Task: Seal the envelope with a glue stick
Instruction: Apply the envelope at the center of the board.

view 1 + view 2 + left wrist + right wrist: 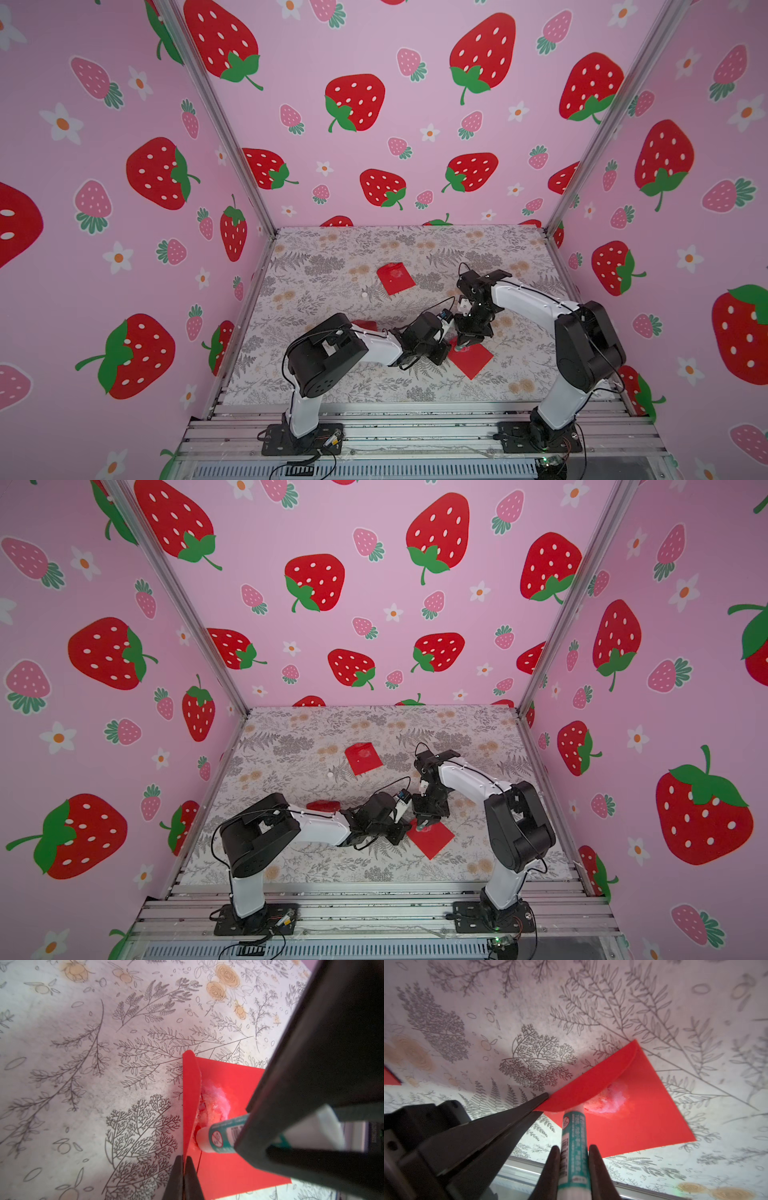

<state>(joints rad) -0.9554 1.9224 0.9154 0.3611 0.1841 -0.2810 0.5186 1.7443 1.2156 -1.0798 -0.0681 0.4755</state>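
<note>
Right gripper (574,1147) clamps the glue stick (573,1126), tip pressing the red envelope (643,1126) under its lifted flap (591,1084), beside a white glue smear (614,1099). Left gripper (184,1160) pinches the flap's edge; envelope lies on the floral table (332,257).

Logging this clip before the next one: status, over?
Left tool shut, pinching flap up. Right tool shut on glue stick, tip under flap against envelope, white smear beside it. Second red envelope lies apart, farther back.
</note>
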